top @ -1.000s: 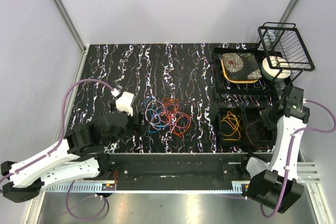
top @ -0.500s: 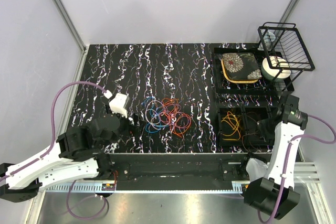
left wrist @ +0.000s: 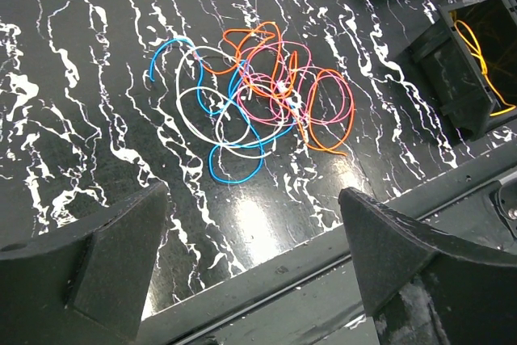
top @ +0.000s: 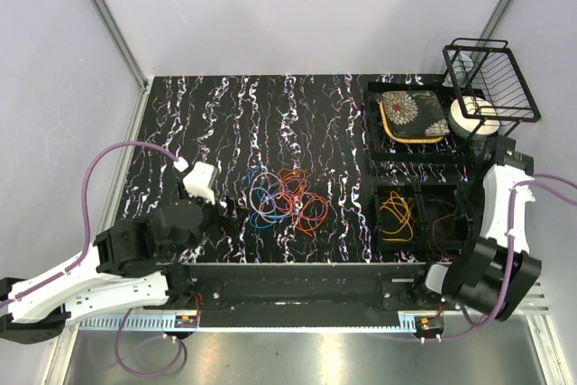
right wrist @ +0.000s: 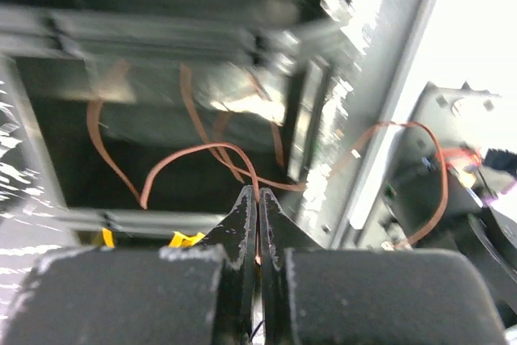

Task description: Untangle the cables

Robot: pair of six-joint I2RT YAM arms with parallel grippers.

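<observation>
Judging the job roughly midway: 1 orange cable point(top: 397, 212) lies inside the black bins point(top: 421, 223), the right gripper point(right wrist: 258, 199) is clenched on a thin reddish cable point(right wrist: 194, 151) above them, and the knotted cables point(top: 284, 197) sit left of the bins, unsorted, with the left gripper point(left wrist: 250, 199) farther left, spread wide and empty.

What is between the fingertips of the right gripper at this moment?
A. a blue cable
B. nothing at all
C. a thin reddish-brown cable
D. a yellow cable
C: in the right wrist view the right gripper is shut, and the thin reddish-brown cable curves down straight into the seam between its fingertips.
</observation>
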